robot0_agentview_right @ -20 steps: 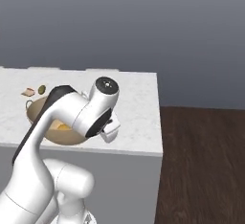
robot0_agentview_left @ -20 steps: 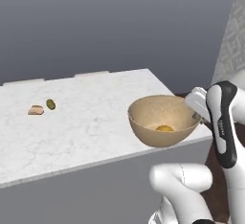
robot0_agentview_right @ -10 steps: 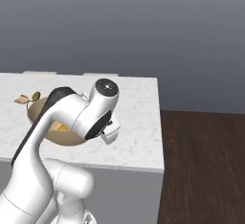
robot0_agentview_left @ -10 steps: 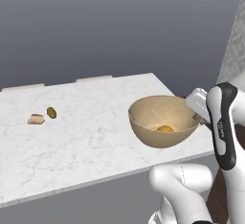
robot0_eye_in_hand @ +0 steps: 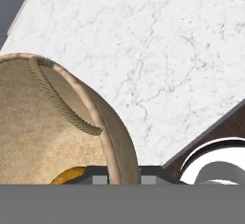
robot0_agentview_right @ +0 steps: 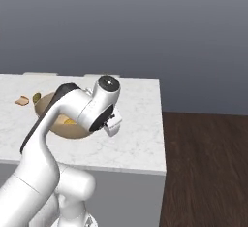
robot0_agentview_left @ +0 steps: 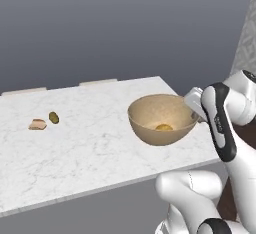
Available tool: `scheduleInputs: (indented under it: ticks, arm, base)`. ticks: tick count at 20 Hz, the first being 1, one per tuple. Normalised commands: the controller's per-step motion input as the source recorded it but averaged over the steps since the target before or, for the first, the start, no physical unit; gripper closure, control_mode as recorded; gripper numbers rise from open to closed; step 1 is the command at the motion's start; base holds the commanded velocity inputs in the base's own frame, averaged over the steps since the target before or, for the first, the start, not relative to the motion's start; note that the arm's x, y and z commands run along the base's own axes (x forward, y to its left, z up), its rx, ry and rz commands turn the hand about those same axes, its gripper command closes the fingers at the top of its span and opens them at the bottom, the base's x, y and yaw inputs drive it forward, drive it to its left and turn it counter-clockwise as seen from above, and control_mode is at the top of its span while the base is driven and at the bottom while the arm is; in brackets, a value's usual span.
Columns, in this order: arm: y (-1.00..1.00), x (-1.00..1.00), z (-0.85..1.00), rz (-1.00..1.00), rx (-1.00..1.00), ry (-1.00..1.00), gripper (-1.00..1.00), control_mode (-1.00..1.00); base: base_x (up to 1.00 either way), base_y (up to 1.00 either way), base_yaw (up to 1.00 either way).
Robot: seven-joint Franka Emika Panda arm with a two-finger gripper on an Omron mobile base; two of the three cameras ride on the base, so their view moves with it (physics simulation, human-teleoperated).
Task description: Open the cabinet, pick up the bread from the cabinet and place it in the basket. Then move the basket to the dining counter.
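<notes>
1. Here, in the left base view, the counter [robot0_agentview_left: 90,148] is a wide white marble slab with grey veins and a thin plain edge, set before a flat grey wall. The basket [robot0_agentview_left: 162,119] is near its right front corner, with the bread [robot0_agentview_left: 163,127] lying in its bottom. The tool [robot0_agentview_left: 196,104] meets the basket's right rim. Far to the left on the slab lie a pale tan chunk [robot0_agentview_left: 37,124] and a small olive oval [robot0_agentview_left: 53,117], just beside each other.

2. In the right base view, the counter ends at a square right corner; beyond it runs a dark wood floor [robot0_agentview_right: 206,168], and the grey wall fills the background. The basket [robot0_agentview_right: 44,105] is largely hidden behind the arm.

3. In the hand view, the basket's rim [robot0_eye_in_hand: 103,122] runs between the tool's shut jaws, which clamp it beside a rope handle [robot0_eye_in_hand: 62,101]. The bread [robot0_eye_in_hand: 69,176] peeks out at the bottom edge. Veined marble spreads past the rim, and a strip of dark floor shows beyond the slab's edge.
</notes>
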Motion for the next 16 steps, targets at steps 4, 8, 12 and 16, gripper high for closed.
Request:
scheduleInputs:
  ticks: [4,8,12,16]
  arm:
    - [0.06,1.00,-0.16,0.07,-0.01,0.01,1.00,-1.00]
    - [0.09,1.00,-0.47,0.07,-0.02,0.01,1.00,-1.00]
    - [0.03,1.00,-0.74,0.06,-0.06,0.01,1.00,-1.00]
    - [0.00,0.72,-0.61,0.09,-0.04,0.00,1.00,-1.00]
  base:
    - [0.00,0.00,0.00]
    - [0.00,0.00,0.00]
    - [0.00,0.00,0.00]
    - [0.00,0.00,0.00]
